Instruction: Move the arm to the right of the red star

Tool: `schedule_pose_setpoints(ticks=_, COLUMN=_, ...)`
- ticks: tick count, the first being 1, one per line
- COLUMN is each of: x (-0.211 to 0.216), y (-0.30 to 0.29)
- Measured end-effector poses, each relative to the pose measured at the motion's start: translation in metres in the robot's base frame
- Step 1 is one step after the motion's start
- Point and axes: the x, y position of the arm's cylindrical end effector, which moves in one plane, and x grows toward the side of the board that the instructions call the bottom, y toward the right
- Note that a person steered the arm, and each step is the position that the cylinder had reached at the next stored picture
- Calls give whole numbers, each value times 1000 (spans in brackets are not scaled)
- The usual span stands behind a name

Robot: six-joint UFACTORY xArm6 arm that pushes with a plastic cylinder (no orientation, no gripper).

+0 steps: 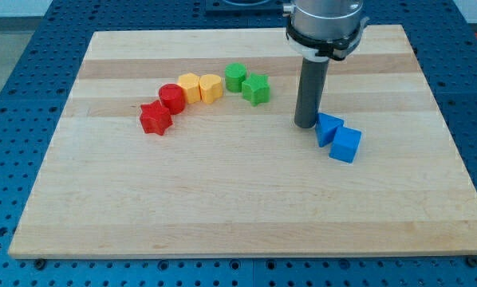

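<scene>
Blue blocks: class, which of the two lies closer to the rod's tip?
The upper-left blue block, almost touching my tip; the other blue block sits beyond it, lower right.

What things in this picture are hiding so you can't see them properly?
- The arm above my tip: cut off by the view's top edge.
- The left side of the nearer blue block: my rod stands close beside it, so I cannot tell whether they touch.
- The red cylinder and red star: pressed together, so the faces between them are hidden.
- The shapes of the yellow blocks: too small to name surely.
</scene>
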Motion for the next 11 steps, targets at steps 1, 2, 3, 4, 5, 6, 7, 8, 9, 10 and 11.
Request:
schedule_pose_setpoints(ticks=1, x=7, y=-65)
schedule_pose_setpoints(ticks=2, x=18, y=-87)
schedule_pose_setpoints(ticks=3, x=52, y=-107)
schedule_pose_setpoints(ticks=4, x=75, y=-120)
schedule_pose_setpoints(ticks=5, x=78, y=-138)
schedule_pose_setpoints(ticks=6, x=73, y=-141)
schedule_pose_setpoints(ticks=7, x=43, y=-141)
schedule_pose_setpoints(ticks=8, x=39, y=-141)
schedule_pose_setpoints(ticks=9, x=29, y=-137)
schedule_pose_setpoints(ticks=10, x=25, y=-139)
schedule_pose_setpoints(ticks=11, x=26, y=-151)
